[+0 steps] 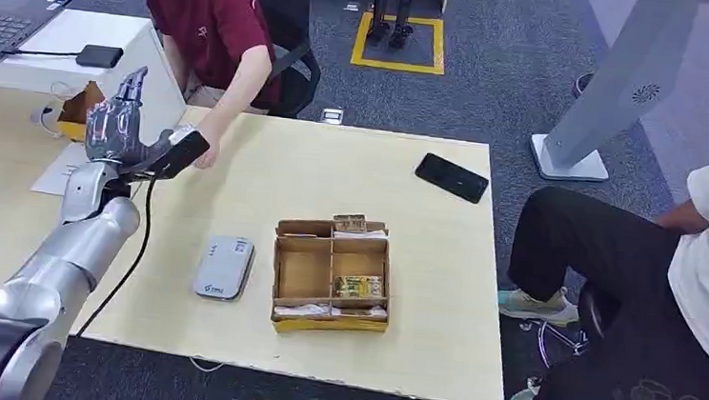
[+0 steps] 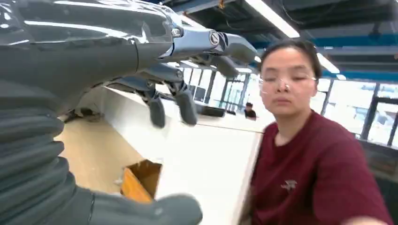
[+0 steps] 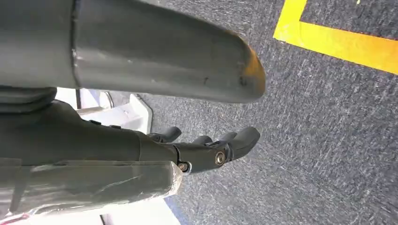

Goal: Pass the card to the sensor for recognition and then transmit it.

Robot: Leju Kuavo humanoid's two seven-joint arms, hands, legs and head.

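My left hand (image 1: 113,124) is raised over the table's far left corner with its fingers pointing up and apart, holding nothing. In the left wrist view its fingers (image 2: 157,110) are spread and empty, facing a person in a dark red shirt (image 2: 319,178). That person's hand (image 1: 207,157) reaches to just beside my left wrist. The grey sensor (image 1: 223,267) lies flat on the table. To its right, a cardboard box (image 1: 304,274) with compartments holds cards (image 1: 360,285). My right hand (image 3: 206,147) hangs over grey carpet with its fingers loosely extended and empty.
A black phone (image 1: 452,177) lies near the table's far right edge. A second person in black trousers (image 1: 610,306) sits at the right. A cable (image 1: 142,241) hangs beside my left arm. A small open box (image 1: 79,110) stands behind my left hand.
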